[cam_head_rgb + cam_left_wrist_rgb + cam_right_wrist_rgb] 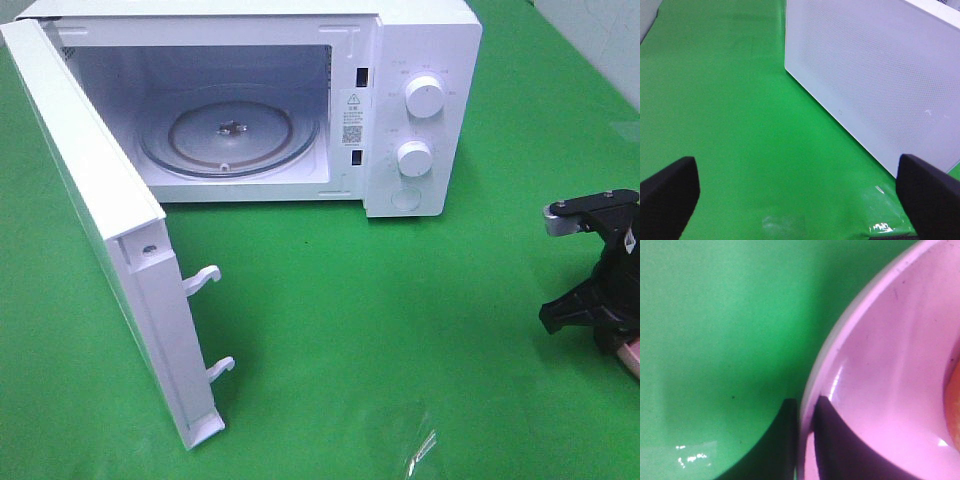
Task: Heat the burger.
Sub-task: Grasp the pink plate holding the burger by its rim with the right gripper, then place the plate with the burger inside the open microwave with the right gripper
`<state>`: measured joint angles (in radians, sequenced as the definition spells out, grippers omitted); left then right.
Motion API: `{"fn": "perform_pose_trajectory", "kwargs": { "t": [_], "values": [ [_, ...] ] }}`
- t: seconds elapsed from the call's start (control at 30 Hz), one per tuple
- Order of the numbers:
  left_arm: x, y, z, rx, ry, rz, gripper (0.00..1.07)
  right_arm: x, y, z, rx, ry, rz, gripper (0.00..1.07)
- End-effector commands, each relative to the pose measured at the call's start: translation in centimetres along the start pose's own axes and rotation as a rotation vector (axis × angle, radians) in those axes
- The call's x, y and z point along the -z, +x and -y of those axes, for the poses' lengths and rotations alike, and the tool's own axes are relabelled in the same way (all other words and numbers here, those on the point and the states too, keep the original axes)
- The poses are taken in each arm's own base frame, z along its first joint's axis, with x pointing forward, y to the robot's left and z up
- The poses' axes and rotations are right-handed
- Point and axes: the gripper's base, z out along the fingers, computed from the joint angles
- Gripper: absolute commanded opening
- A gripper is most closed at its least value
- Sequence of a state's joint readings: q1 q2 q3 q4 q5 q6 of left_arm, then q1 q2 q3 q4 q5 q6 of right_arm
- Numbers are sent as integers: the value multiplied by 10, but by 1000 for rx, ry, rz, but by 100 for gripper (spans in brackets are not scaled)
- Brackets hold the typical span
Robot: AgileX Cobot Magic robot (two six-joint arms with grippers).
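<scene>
Burger [955, 405]: you see only an orange-brown sliver of it at the edge of the right wrist view, and I judge that to be the bun. It sits inside the pink dish [880, 380], on the knob side of the microwave [420, 50], out in front of it and well apart from it. The right gripper [805, 407] is clamped on that dish's rim, one finger inside the wall and one outside. The left gripper [800, 200] has its jaws spread wide and grips nothing; it hovers over the green table [350, 330] just beside the outer face of the microwave's door [90, 200]. Progress, as judged: the door stands fully open and the glass turntable [230, 130] is bare, so opening is done and the dish is grasped. You have yet to carry it in, set it down, release, shut the door and turn the knobs [425, 97]. Count: one burger, one dish, one microwave, one door, one turntable, two knobs, two grippers.
</scene>
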<state>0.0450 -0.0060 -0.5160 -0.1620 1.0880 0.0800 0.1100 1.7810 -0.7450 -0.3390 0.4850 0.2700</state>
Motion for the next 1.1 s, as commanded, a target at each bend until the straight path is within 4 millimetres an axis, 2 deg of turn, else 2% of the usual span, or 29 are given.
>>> {"fn": "perform_pose_trajectory", "kwargs": {
  "t": [0.03,0.4,0.77,1.1],
  "values": [
    [2,0,1,-4,5,32,100,-2,1,1,4,4,-2,0],
    [2,0,1,-4,5,32,100,1,4,2,-18,26,-33,0],
    [2,0,1,-4,5,32,100,20,4,-12,37,90,-9,0],
    [2,0,1,-4,5,32,100,47,7,-23,87,171,35,0]
  ]
}}
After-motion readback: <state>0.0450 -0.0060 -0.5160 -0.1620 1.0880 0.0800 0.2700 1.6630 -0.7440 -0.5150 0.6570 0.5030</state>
